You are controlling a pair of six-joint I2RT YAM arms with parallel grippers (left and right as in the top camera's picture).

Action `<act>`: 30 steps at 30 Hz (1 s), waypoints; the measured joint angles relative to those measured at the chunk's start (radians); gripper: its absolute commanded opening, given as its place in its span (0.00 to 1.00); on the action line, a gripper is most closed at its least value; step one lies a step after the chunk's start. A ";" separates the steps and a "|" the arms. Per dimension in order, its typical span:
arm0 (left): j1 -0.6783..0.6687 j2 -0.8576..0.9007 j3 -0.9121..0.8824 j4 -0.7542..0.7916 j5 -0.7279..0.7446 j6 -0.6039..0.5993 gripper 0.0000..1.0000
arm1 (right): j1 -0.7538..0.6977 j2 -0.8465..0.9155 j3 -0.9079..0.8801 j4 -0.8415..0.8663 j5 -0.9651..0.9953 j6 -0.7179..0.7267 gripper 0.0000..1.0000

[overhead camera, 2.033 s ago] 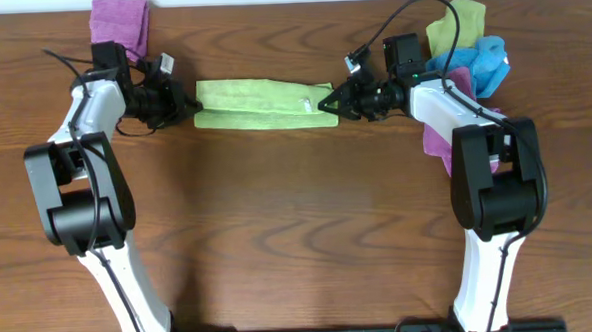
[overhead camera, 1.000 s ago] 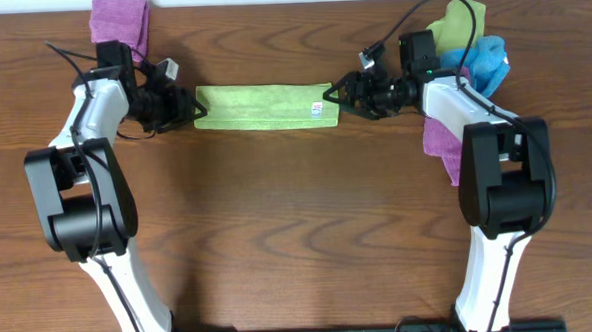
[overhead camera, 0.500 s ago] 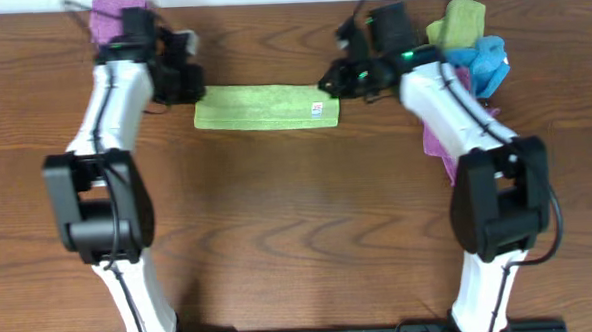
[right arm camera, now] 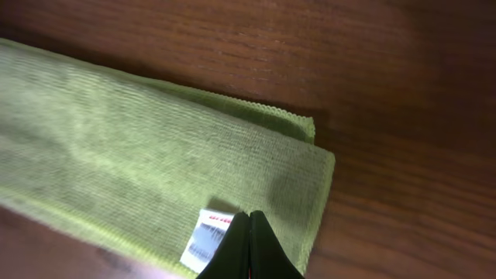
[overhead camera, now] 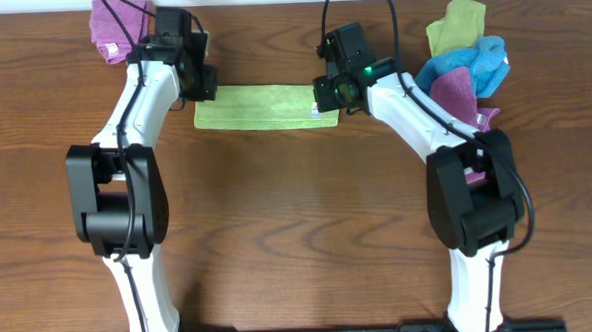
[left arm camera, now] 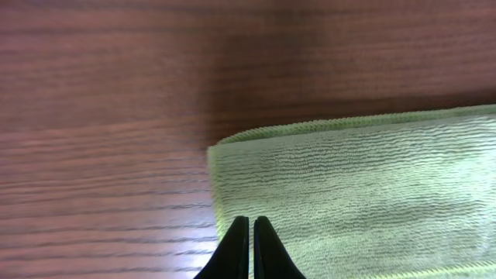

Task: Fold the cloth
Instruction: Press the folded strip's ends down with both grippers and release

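The green cloth (overhead camera: 263, 107) lies flat on the wooden table as a long folded strip with a white label near its right end. My left gripper (overhead camera: 203, 88) hangs over the strip's left end; in the left wrist view its fingers (left arm camera: 249, 222) are shut and empty above the cloth (left arm camera: 364, 194). My right gripper (overhead camera: 324, 93) hangs over the right end; in the right wrist view its fingers (right arm camera: 249, 217) are shut and empty beside the white label (right arm camera: 208, 239) on the cloth (right arm camera: 132, 147).
A purple cloth (overhead camera: 117, 16) lies at the back left corner. A pile of cloths sits at the back right: yellow-green (overhead camera: 460, 19), blue (overhead camera: 475, 63) and magenta (overhead camera: 456, 94). Bare wood (overhead camera: 298, 216) lies in front of the strip.
Both grippers are still over the strip's ends and have shifted slightly toward the back of the table. The cloth now lies flat and in the same place.
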 measured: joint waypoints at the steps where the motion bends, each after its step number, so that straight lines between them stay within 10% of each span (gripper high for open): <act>1: 0.000 0.008 0.000 0.001 0.005 -0.004 0.06 | 0.000 0.006 0.000 0.006 0.000 0.000 0.01; 30: 0.000 0.113 0.014 -0.322 0.072 -0.048 0.06 | -0.003 0.101 0.042 -0.206 -0.121 0.000 0.01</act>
